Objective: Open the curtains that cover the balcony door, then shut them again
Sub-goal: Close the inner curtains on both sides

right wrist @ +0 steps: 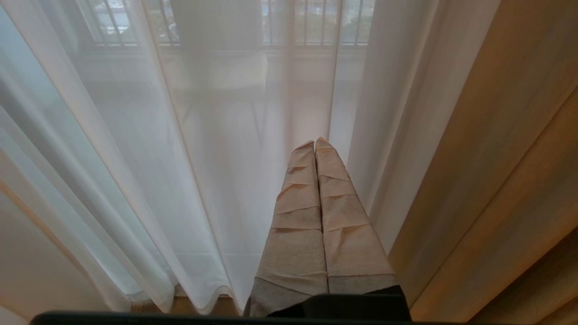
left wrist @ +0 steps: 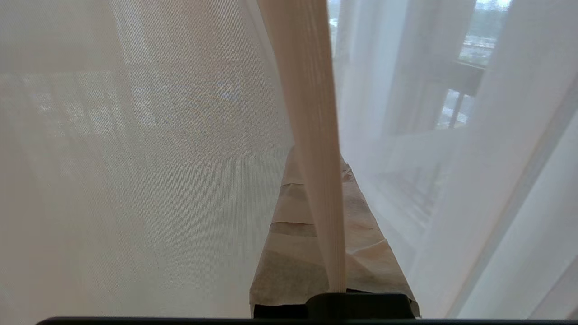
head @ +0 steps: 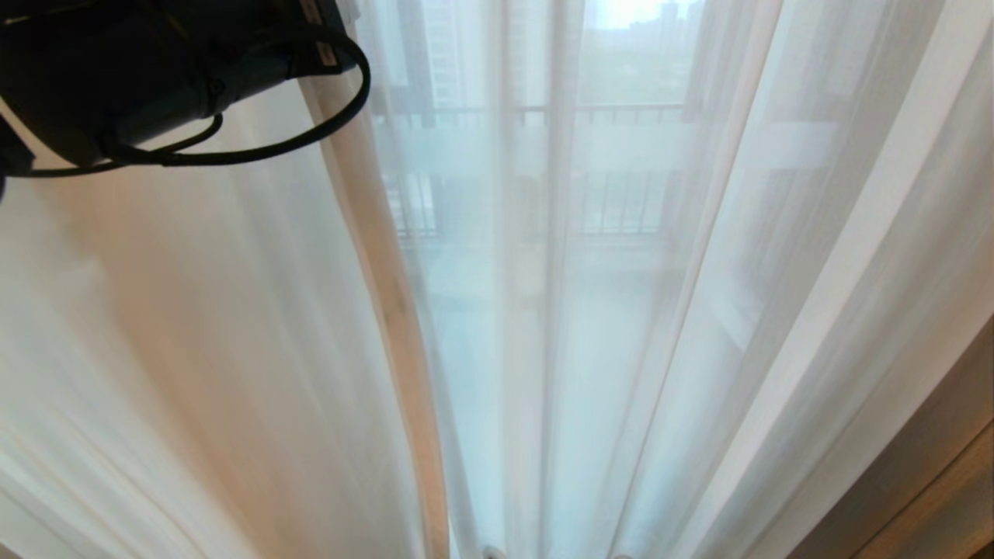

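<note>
**Left gripper holds the hem of a sheer curtain**

The white sheer curtains (head: 637, 310) hang closed across the whole head view, in long soft folds. Through them the balcony door (head: 543, 147) shows only faintly, with a pale band and the bars of a railing (head: 621, 206) behind it. At the far right edge a thick beige drape (head: 916, 481) is visible.

The left arm (head: 140, 70) is raised in the upper left corner of the head view, with a black cable looping under it. In the left wrist view the left gripper (left wrist: 323, 180) has its tape-wrapped jaws closed on the folded edge hem (left wrist: 311, 113) of one sheer panel, which runs as a narrow strip between them.

The right gripper (right wrist: 315, 144) is near the sheer folds and just beside the beige drape. Its jaws are pressed together and hold nothing.
</note>
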